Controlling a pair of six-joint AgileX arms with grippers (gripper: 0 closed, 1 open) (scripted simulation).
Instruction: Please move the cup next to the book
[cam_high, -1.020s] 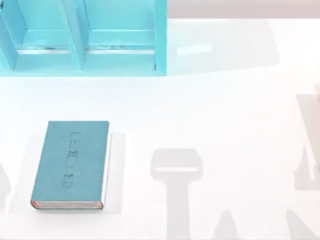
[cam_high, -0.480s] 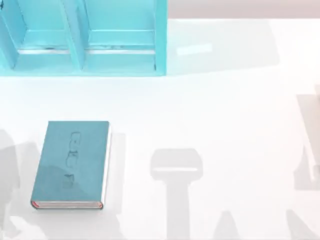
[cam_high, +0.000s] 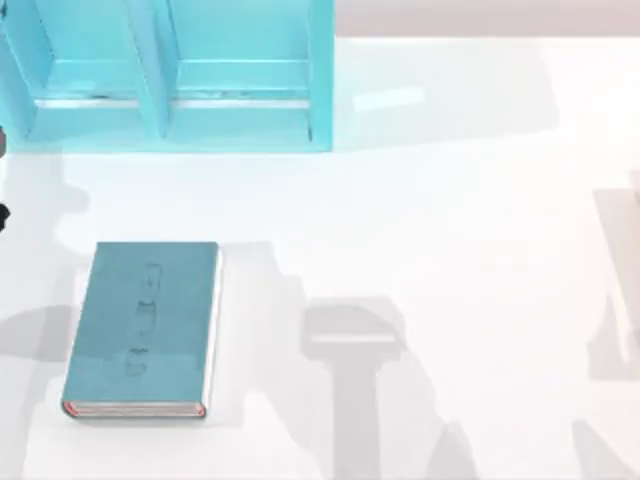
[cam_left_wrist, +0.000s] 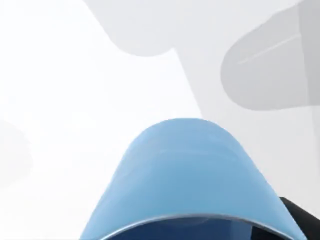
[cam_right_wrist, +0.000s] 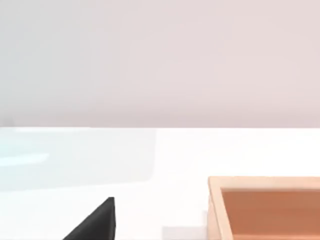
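The teal book (cam_high: 142, 328) lies flat at the table's front left, its white page edges facing right and a thin red edge at the front. Close up in the left wrist view is the blue cup (cam_left_wrist: 187, 175), rim toward the camera and white table beyond it. My left gripper is shut on the cup, with one dark finger (cam_left_wrist: 301, 218) against its side. A dark bit of my left arm (cam_high: 3, 215) pokes in at the top view's left edge, behind and left of the book. My right gripper (cam_right_wrist: 95, 222) is parked, seen as a dark wedge in the right wrist view.
A large light-blue shelf unit (cam_high: 165, 75) stands at the back left, behind the book. In the right wrist view an open wooden box (cam_right_wrist: 265, 205) sits on the table beside the right arm. Grey arm shadows lie across the front of the white table (cam_high: 450, 220).
The left arm's shadows have swept across the table's left side and over the area around the book. A dark part of the left arm has appeared at the left edge. The book has not moved.
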